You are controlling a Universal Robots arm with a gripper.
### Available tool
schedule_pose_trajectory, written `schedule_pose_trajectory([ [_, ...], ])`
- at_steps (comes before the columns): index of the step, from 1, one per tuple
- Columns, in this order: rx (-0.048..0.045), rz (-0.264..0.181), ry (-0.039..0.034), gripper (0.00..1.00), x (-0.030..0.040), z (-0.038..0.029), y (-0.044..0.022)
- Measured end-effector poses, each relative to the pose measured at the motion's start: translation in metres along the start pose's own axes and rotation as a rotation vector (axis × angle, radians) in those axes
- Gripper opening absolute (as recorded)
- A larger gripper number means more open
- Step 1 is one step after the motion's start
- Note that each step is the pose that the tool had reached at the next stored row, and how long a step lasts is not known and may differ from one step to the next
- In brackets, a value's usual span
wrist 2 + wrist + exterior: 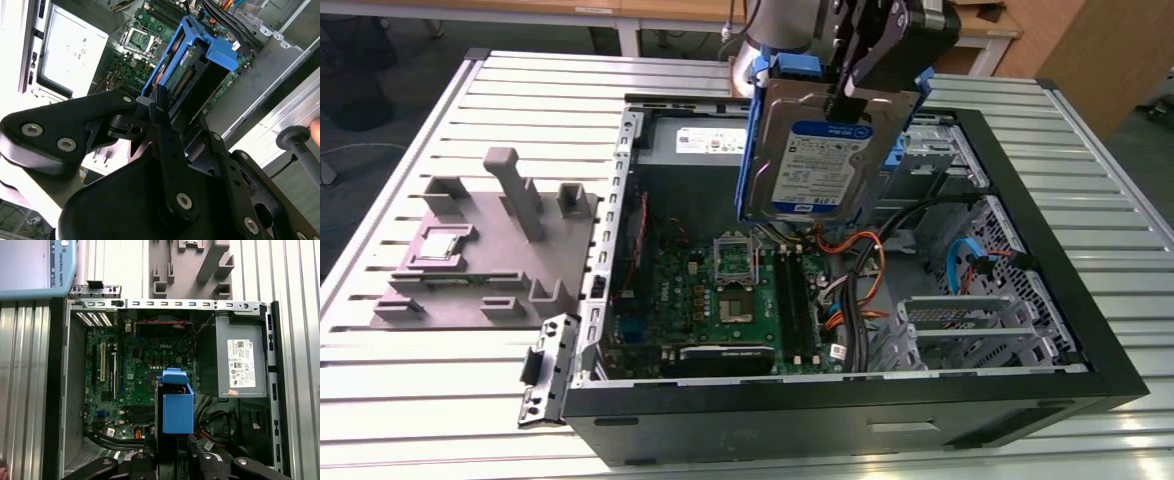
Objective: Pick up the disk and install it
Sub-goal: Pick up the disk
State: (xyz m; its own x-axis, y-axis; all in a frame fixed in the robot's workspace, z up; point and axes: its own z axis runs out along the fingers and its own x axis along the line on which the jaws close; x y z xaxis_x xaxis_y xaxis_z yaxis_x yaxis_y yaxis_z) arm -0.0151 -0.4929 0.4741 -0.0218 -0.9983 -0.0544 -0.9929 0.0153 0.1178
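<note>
Ribbed aluminium counter (pixel 427 400) carries an open black sheet-metal PC case (pixel 854 425). Over the case hangs the gripper (pixel 847 105), black fingers (pixel 160 112) clamped on the disk (pixel 821 165): flat silver rectangle w/ white-and-blue label, blue plastic carrier round its edges. The disk is upright in the air, clear of the case floor, above the green mobo (pixel 720 300). Below it run orange & black cables (pixel 861 265); a perforated metal drive cage (pixel 961 320) sits toward the exterior view's right. Grey boxy PSU (pixel 240 362) w/ white label fills a case corner. Blocky grey plastic fixture (pixel 480 250) lies on the counter, on the exterior view's left of the case.
</note>
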Motion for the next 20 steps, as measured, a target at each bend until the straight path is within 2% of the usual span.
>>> schedule_pose_trajectory([
  [20,0.0003,0.000,0.0000,0.35,0.0168,-0.0003,-0.0003],
])
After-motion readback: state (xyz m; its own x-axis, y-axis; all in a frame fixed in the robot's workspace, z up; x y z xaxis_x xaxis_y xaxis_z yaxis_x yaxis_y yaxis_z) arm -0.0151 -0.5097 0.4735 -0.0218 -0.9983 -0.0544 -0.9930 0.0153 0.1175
